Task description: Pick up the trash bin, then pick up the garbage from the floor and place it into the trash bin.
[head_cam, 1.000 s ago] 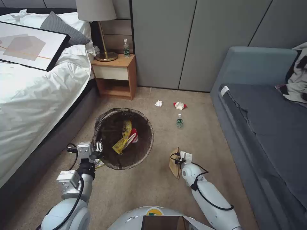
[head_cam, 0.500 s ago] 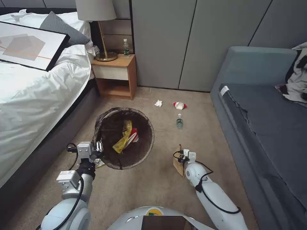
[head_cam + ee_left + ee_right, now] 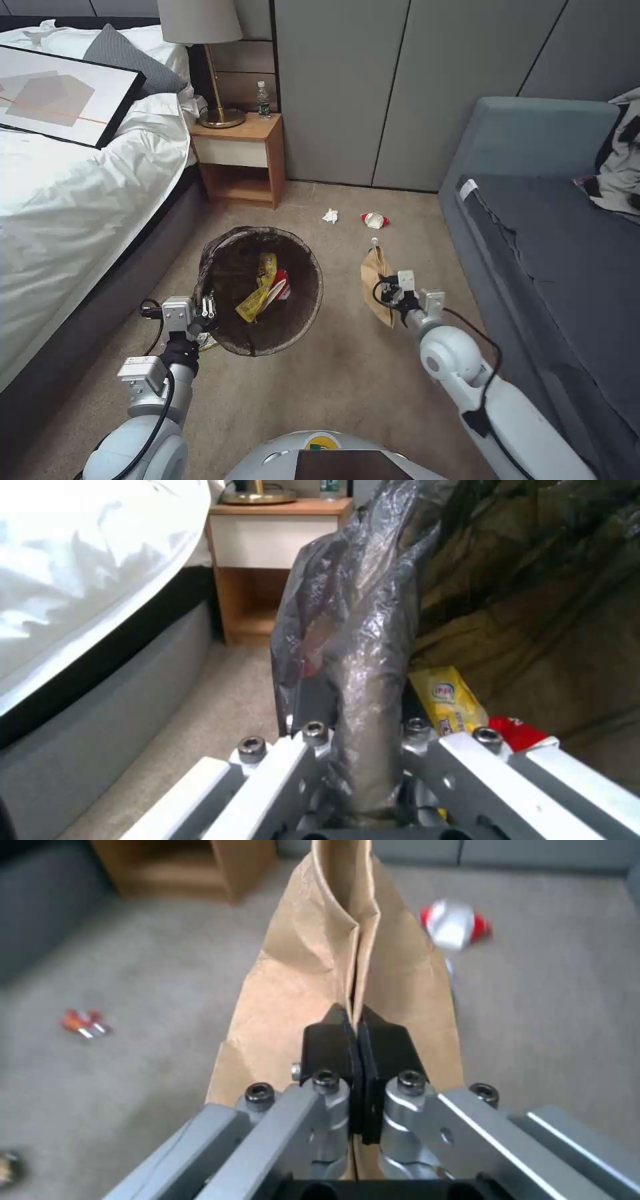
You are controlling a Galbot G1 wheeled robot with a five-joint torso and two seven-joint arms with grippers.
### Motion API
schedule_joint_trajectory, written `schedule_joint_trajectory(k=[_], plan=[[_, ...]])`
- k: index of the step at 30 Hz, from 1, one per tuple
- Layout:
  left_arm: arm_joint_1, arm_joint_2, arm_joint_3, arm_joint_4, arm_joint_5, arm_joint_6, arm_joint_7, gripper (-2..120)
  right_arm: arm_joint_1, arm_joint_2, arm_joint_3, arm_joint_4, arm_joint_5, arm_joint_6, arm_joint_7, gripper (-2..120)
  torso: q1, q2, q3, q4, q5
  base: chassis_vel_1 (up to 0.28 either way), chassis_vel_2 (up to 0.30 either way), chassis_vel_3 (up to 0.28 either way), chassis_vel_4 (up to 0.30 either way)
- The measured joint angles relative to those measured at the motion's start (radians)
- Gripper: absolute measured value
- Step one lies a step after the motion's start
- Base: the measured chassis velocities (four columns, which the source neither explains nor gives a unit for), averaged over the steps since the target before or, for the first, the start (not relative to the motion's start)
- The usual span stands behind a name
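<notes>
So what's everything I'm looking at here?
trash bin: one, dark bag lining, held at its rim, beside the bed.
wrappers: yellow and red, inside the bin.
paper bag: one, brown, held off the carpet.
tissue: one, white, on the carpet.
paper cup: one, red-and-white, on the carpet.
bottles: two, green label, one on the nightstand, one on the carpet.
nightstand: one, wooden.
lamp: one, on the nightstand.
bed: white, left.
sofa: grey-blue, right.
left hand: shut on the bin's rim.
right hand: shut on the paper bag.

Carpet: tissue, crushed cup, bottle.
</notes>
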Motion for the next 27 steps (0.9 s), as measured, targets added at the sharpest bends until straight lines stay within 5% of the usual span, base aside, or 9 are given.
schedule_joint_trajectory(k=[7, 12, 19, 27], plan=[[-0.002, 0.003, -0.003, 0.0, -0.013, 0.013, 0.0, 3, -0.012, -0.077, 0.048, 0.223, 0.064, -0.02, 0.01, 0, 0.0, 0.0, 0.0, 0.0001, -0.0006, 0.0, 0.0, 0.0, 0.0], [-0.002, 0.006, 0.0, -0.001, -0.013, 0.034, 0.0, 3, 0.047, -0.147, 0.084, 0.353, 0.157, -0.028, -0.093, 0, 0.0, 0.0, 0.0, 0.0, -0.0005, 0.0, 0.0, 0.0, 0.0], [0.004, 0.011, 0.0, -0.001, -0.01, 0.054, 0.0, 3, 0.129, -0.173, 0.013, 0.37, 0.162, 0.016, -0.264, 0, 0.0, 0.0, 0.0, 0.0001, -0.0001, 0.0, 0.0, 0.0, 0.0], [0.006, 0.012, 0.003, -0.001, -0.006, 0.064, 0.005, 3, 0.221, -0.142, -0.104, 0.364, 0.17, 0.004, -0.34, 0, 0.0, 0.0, 0.0, 0.0001, -0.0001, 0.0, 0.0, 0.0, 0.0]])
